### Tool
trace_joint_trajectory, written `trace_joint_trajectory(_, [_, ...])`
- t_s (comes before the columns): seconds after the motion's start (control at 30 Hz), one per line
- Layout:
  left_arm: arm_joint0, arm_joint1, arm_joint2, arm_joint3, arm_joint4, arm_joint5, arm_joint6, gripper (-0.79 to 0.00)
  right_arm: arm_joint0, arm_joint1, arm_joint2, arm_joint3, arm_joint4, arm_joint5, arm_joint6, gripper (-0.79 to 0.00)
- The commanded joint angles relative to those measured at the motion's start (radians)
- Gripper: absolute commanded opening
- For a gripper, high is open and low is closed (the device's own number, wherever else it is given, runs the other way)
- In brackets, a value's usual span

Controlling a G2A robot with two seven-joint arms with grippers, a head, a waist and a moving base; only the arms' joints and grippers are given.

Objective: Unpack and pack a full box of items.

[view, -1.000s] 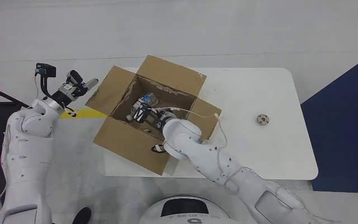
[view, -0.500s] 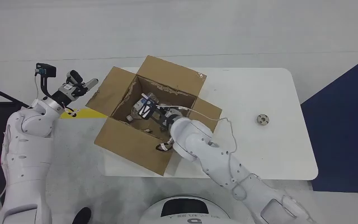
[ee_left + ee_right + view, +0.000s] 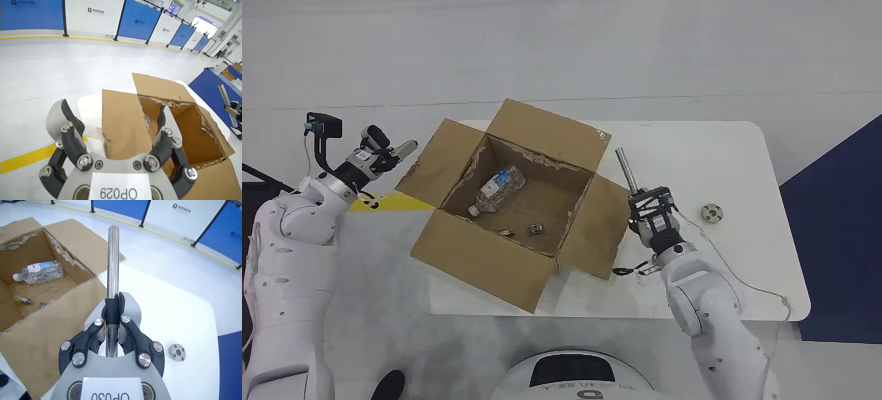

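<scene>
An open cardboard box (image 3: 452, 250) stands on the left half of the white table (image 3: 732, 270), flaps spread. Inside lie a clear plastic bottle (image 3: 497, 188) (image 3: 40, 271) and small metal parts (image 3: 23, 300) (image 3: 535, 229). My right gripper (image 3: 646, 200) (image 3: 113, 306) hovers over the table just right of the box, shut on a steel rod (image 3: 626, 168) (image 3: 113, 262) that sticks out past its fingers. Off the table's left end, my left gripper (image 3: 392, 152) (image 3: 115, 111) hangs over the floor, open and holding nothing, facing the box (image 3: 181, 121).
A round metal flange (image 3: 710, 212) (image 3: 176, 352) lies on the table right of the right gripper. Nothing else lies on the table's right part. A yellow floor line (image 3: 392, 203) runs left of the box.
My right arm has lifted out of the box and swung right over the table, carrying the steel rod. The bottle is uncovered now. The left arm has not moved.
</scene>
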Motion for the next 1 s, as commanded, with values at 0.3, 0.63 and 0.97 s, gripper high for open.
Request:
trace_joint_trajectory(0.3, [0.000,0.000,0.000,0.000,0.000,0.000,0.000,0.000,0.069,0.018,0.168,0.235,0.275,-0.181,0.007,-0.785])
trace_joint_trajectory(0.63, [0.000,0.000,0.000,0.000,0.000,0.000,0.000,0.000,0.128,0.022,0.180,0.344,0.279,-0.139,0.042,-0.785])
trace_joint_trajectory(0.97, [0.000,0.000,0.000,0.000,0.000,0.000,0.000,0.000,0.176,0.029,0.197,0.474,0.243,-0.046,0.081,-0.785])
